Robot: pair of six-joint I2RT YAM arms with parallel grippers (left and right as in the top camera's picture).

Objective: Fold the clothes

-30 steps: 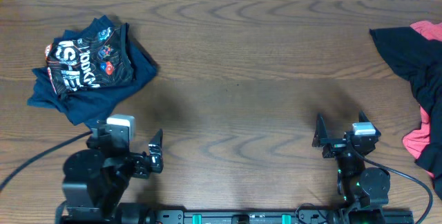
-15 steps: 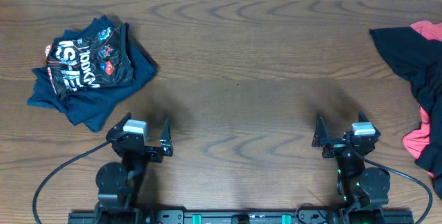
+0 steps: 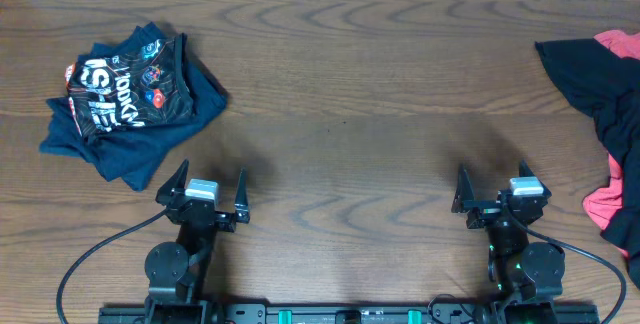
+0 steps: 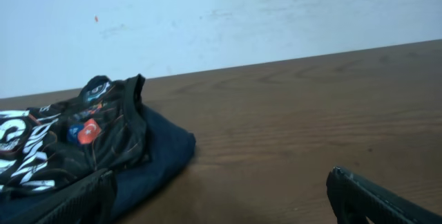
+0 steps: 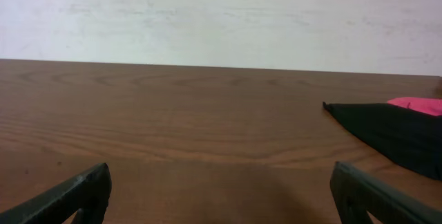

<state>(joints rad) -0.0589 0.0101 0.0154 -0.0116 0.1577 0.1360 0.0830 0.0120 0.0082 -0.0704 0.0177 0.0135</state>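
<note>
Brown wood fills the view from above: the worktop. My left arm has moved since a second ago. Then it sat higher, nearer the left corner, with its claw turned sideways. Now my left claw points up the worktop. My right claw has not moved, and the clothes lie just as they did. The black jersey with white letters is bunched up at the far left, on top of a navy cloth. At the right edge, a black cloth and a red cloth lie in a heap. Both claws are spread wide, hold nothing and touch no cloth.

From my left wrist, the left claw is wide, with bare wood between its fingers. The black jersey lies ahead on the left, on the navy cloth.

From my right wrist, the right claw is wide and empty too. The black cloth lies ahead on the right, with the red cloth peeking out behind it.
</note>
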